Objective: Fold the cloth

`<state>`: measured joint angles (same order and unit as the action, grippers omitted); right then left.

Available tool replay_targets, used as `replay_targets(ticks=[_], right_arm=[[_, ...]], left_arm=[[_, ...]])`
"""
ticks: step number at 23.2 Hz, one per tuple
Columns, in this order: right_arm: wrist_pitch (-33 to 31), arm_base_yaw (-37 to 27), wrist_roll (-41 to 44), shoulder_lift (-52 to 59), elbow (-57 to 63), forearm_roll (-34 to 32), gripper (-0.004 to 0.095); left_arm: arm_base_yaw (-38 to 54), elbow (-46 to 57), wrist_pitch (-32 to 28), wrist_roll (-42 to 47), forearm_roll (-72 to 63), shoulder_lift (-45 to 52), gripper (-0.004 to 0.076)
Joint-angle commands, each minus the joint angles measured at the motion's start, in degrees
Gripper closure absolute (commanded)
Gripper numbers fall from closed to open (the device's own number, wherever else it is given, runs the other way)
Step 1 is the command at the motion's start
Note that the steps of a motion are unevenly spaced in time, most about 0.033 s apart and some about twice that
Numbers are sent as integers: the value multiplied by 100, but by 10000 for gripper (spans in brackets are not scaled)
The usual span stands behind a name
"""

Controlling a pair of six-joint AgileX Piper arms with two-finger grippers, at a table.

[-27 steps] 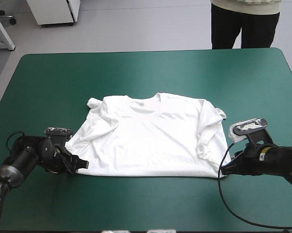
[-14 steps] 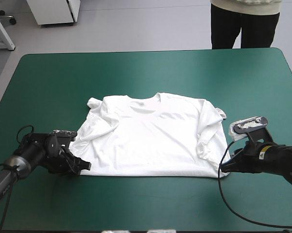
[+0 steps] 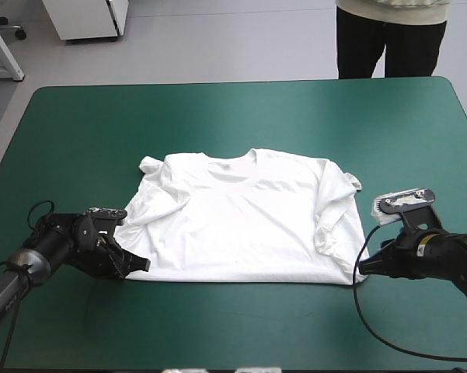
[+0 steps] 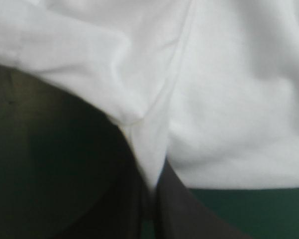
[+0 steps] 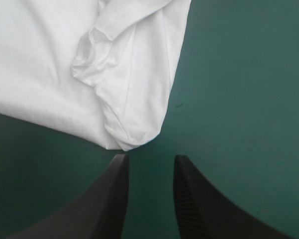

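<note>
While left tool (image 4: 150, 186) pinches T-shirt (image 3: 249, 225) hem, right tool (image 5: 150, 159) spread, just short of its corner

The right hand (image 5: 150, 159) stands parted, T-shirt (image 5: 49, 59) corner just ahead.

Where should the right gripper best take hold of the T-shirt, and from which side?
Its near right hem corner, coming from the right. The T-shirt lies flat, and this rounded corner sticks out just ahead of the right gripper, whose jaws stand open.

Blk arms (image 3: 62, 245), blk curved fin-shaped fingers (image 5: 201, 209).
</note>
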<state>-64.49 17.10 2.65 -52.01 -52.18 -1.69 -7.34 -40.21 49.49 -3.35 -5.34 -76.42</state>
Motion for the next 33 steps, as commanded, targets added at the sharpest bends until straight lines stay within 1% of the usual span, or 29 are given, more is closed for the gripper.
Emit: replay_targets(ticks=[1, 3, 4, 5, 7, 10, 16, 17, 19, 22, 24, 27, 28, 31, 33], right_arm=[[61, 7, 34, -187, -47, -65, 399], [272, 7, 86, -337, 113, -103, 268], [414, 7, 153, -429, 224, -144, 226], [528, 7, 221, -530, 333, -155, 214], [791, 7, 234, -746, 514, -119, 226], [1016, 7, 234, -1071, 685, -29, 259], [1513, 7, 170, -1907, 798, 169, 260], [1512, 7, 129, -2022, 798, 169, 261], [1643, 7, 62, -2328, 915, 169, 329], [1998, 7, 52, -2581, 1170, 201, 448], [2081, 7, 25, -2739, 1444, 224, 607], [1969, 7, -36, -2716, 1636, 224, 888], [1947, 7, -36, -2716, 1685, 224, 925], [1898, 7, -36, -2631, 1685, 224, 925], [1686, 7, -36, -2289, 1685, 224, 925]], left_arm=[[4, -61, -182, 10, 215, 2, 733], [4, -61, -135, -16, 215, 2, 733], [4, -61, -124, -95, 215, 2, 733], [4, -61, -114, -114, 215, 2, 733], [4, -61, -116, -114, 215, 2, 733], [4, -61, -116, -114, 215, 2, 733], [4, -61, -116, -122, 215, 2, 733], [4, -61, -116, -122, 215, 2, 733], [4, -61, -112, -182, 215, 2, 733], [4, -61, -62, -182, 215, 2, 733], [4, -61, -25, -182, 215, 2, 733], [4, -61, 28, -193, 232, 2, 733], [4, -61, 17, -203, 232, 2, 733], [4, -61, 29, -203, 280, 13, 733], [4, -72, 83, -145, 391, 174, 733]])
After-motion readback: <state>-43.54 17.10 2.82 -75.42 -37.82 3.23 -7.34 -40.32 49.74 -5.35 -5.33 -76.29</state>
